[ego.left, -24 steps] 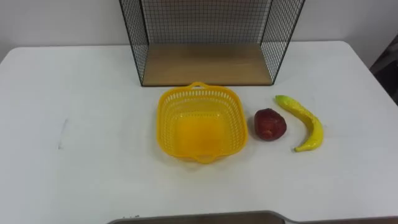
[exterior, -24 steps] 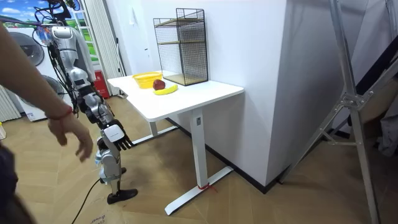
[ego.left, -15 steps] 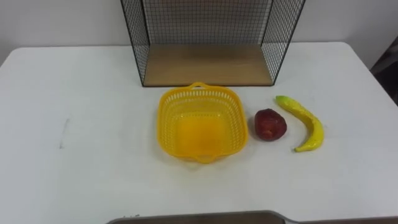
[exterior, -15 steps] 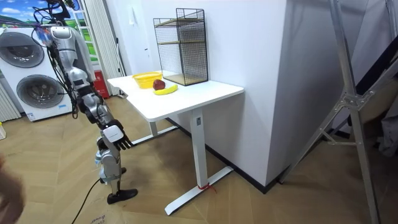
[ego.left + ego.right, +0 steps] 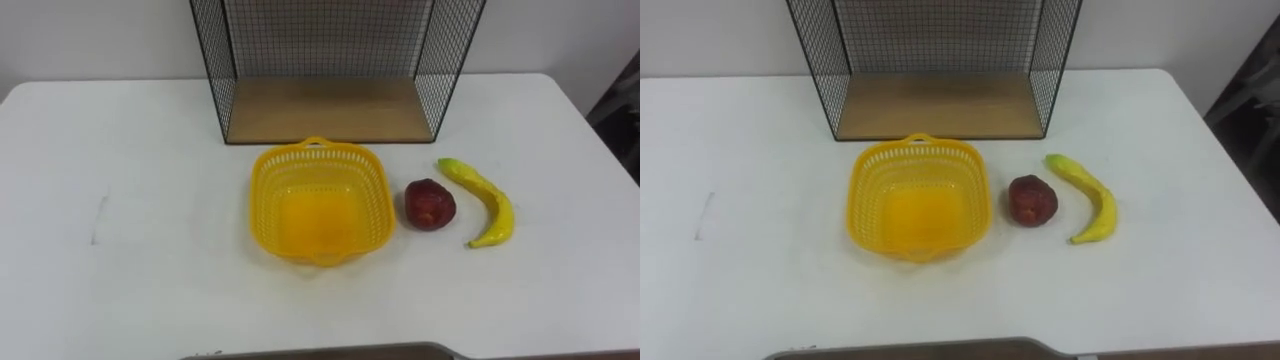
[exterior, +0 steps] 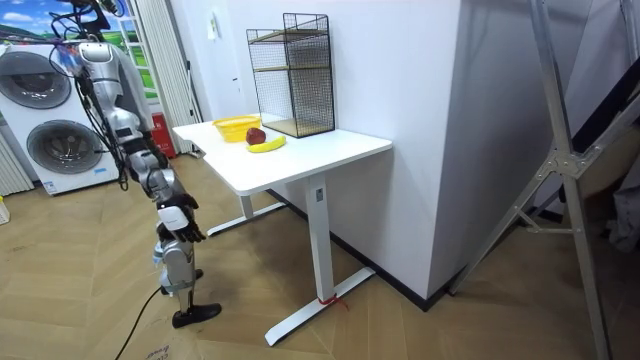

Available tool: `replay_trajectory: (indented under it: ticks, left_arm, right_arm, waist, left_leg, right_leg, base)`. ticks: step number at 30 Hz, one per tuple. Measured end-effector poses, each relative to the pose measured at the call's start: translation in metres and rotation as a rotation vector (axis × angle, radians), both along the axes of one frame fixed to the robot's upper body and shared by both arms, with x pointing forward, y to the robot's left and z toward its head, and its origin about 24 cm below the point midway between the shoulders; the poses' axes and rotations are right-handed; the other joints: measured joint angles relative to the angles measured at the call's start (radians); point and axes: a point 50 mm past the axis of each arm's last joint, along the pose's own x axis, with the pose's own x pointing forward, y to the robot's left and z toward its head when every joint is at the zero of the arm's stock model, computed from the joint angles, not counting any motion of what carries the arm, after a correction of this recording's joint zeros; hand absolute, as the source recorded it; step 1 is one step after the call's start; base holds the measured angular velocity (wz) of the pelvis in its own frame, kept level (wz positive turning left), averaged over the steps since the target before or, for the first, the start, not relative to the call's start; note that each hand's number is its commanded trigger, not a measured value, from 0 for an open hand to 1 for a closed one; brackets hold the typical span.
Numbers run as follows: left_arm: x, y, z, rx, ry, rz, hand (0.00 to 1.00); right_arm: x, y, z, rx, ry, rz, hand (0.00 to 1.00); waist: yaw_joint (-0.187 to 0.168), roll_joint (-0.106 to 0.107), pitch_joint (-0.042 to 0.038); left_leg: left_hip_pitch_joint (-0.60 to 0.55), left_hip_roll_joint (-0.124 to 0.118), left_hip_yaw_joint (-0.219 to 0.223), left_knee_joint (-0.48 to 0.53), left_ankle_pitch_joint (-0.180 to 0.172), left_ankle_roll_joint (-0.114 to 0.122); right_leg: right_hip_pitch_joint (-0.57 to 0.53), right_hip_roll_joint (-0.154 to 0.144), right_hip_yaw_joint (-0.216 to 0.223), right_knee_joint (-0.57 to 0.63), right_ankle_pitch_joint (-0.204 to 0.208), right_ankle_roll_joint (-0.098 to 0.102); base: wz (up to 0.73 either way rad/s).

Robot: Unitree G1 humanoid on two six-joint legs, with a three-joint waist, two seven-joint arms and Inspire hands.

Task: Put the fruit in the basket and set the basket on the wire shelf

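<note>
We look down on a white table [image 5: 130, 200]. A yellow plastic basket [image 5: 266, 195] with latticed walls sits upright near the middle. It has small handle tabs at its near and far rims. Just to its right, apart from it by a narrow gap, a dark red round fruit [image 5: 430, 203] lies on the table. Beside that, further right, lies a yellow banana [image 5: 492, 193] with a greenish tip pointing away from us. It curves around the red fruit without touching it. Both fruits are outside the basket, on the tabletop.

Behind the basket stands the black wire shelf [image 5: 330, 108], with its open side facing us. Its wooden bottom board rests on the table, and the basket's far rim sits just in front of that board.

In the room view we see the robot standing upright on a wooden floor [image 6: 100, 290] at the end of the table toward the room view's left. It faces the basket and the shelf. Its right hand [image 6: 181, 217] hangs low beside its body, below tabletop height and well apart from the fruit and the basket. That hand is open. Two washing machines [image 6: 45, 130] stand behind the robot.
</note>
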Motion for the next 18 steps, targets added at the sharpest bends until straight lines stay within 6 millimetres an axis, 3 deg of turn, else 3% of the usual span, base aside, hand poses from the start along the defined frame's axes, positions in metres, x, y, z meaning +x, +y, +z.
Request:
replay_trajectory:
  ticks: [2, 4, 10, 13, 18]
  left_arm:
    - [-0.004, 0.001, 0.0, 0.006, 0.007, 0.006, 0.0]
    - [-0.004, 0.003, 0.001, 0.013, 0.0, 0.033, 0.0]
    - [-0.003, 0.01, 0.003, 0.048, -0.049, 0.156, 0.0]
    - [-0.003, 0.016, 0.005, 0.082, -0.084, 0.243, 0.0]
    - [-0.009, 0.024, 0.009, 0.145, -0.095, 0.271, 0.0]
  right_arm:
    - [-0.01, -0.001, 0.0, 0.001, 0.019, -0.112, 0.0]
    - [-0.024, -0.005, 0.001, -0.009, 0.034, -0.33, 0.0]
    - [-0.033, -0.015, 0.004, -0.052, 0.012, -0.82, 0.0]
    - [-0.023, -0.03, 0.008, -0.085, -0.042, -1.109, 0.0]
    - [0.014, -0.079, 0.033, -0.239, -0.163, -1.213, 0.0]
  waist:
    - [-0.003, -0.003, -0.0023]
    - [-0.018, -0.006, -0.0015]
    - [-0.07, -0.016, -0.0047]
    - [-0.086, -0.025, -0.0066]
    - [-0.118, -0.034, -0.0083]
  left_leg:
    - [0.006, 0.0, 0.001, 0.0, -0.002, 0.0]
    - [0.004, 0.0, 0.002, 0.006, -0.002, -0.001]
    - [0.006, 0.001, 0.003, 0.008, -0.002, -0.001]
    - [0.007, 0.001, 0.02, 0.007, -0.003, -0.001]
    - [0.003, -0.002, 0.029, 0.01, -0.003, 0.001]
  right_leg:
    - [0.009, 0.0, 0.002, 0.005, -0.003, 0.0]
    - [0.005, -0.001, 0.003, 0.014, -0.006, -0.001]
    - [-0.001, -0.001, 0.007, 0.019, -0.014, -0.002]
    - [-0.009, -0.001, 0.026, 0.033, -0.014, -0.002]
    - [-0.027, -0.005, 0.032, 0.053, -0.017, 0.0]
  base:
    - [0.0]
    - [0.0]
    - [0.0]
    - [-0.14]
    - [-0.06]
